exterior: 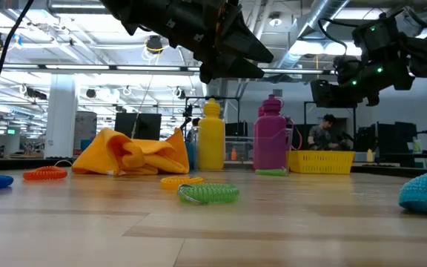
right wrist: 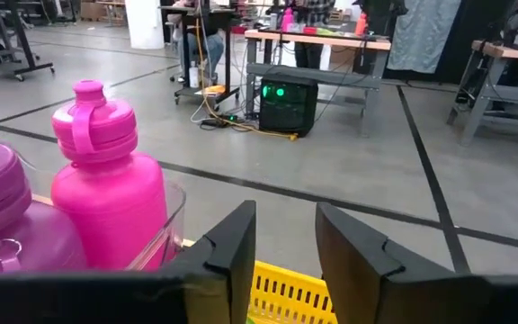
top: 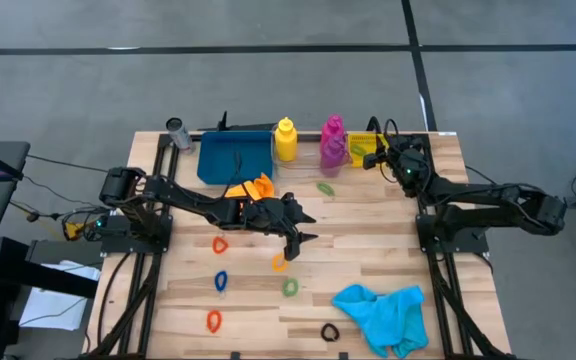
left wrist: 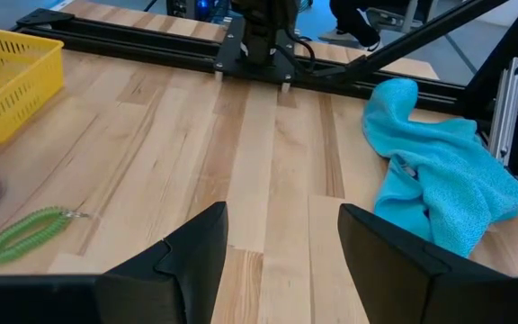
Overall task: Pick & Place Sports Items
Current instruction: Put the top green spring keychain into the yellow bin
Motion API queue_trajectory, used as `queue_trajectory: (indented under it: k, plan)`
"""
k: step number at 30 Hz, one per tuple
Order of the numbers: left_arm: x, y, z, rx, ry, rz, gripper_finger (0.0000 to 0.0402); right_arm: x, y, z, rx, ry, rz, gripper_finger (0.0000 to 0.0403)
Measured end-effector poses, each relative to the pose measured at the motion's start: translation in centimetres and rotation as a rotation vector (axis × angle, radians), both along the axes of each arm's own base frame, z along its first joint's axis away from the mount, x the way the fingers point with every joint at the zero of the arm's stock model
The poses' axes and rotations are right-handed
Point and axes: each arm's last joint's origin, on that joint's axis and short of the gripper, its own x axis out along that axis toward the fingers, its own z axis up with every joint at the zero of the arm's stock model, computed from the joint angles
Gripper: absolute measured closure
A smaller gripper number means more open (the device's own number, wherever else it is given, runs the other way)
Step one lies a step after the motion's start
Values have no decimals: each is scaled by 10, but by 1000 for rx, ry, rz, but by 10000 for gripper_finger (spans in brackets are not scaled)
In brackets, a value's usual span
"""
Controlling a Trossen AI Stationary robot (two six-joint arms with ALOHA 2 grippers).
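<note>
Bottles (top: 308,140) stand by the yellow bin (top: 363,148), just below the right end effector (top: 380,155), its fingers parted and empty. Rings (top: 220,282) and cyan cloth (top: 383,312) await, scattered below the released left end effector (top: 302,240).

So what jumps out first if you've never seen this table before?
Probably the big cyan cloth crumpled at the table's near right, and the yellow bottle and magenta bottle standing along the far edge. Small coloured rings dot the wood near the left gripper.
</note>
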Motion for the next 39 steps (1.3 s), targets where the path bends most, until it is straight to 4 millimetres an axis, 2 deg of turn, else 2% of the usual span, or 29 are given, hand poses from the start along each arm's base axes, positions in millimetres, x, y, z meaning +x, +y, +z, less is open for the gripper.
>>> queue_trajectory:
  k: [3, 8, 12, 21, 24, 31, 39]
  plan:
    - [0, 0, 0, 0, 0, 0, 192, 0, 0, 0, 3, 2, 7, 293]
    - [0, 0, 0, 2, 0, 0, 192, 4, 2, -2, 17, 33, 139, 292]
    - [1, 2, 1, 25, -10, -5, 192, 6, 5, -2, 17, 36, 173, 292]
    - [2, 18, 2, 27, -18, 36, 192, 21, 28, -2, -27, 119, 335, 292]
    - [3, 25, 3, 26, -33, 54, 192, 26, 37, -5, -10, 135, 437, 292]
    - [5, 37, 10, 23, -103, 86, 192, 30, 51, -19, 156, 172, 865, 292]
    - [7, 57, 21, 24, -223, 139, 192, 24, 55, -49, 418, 197, 774, 292]
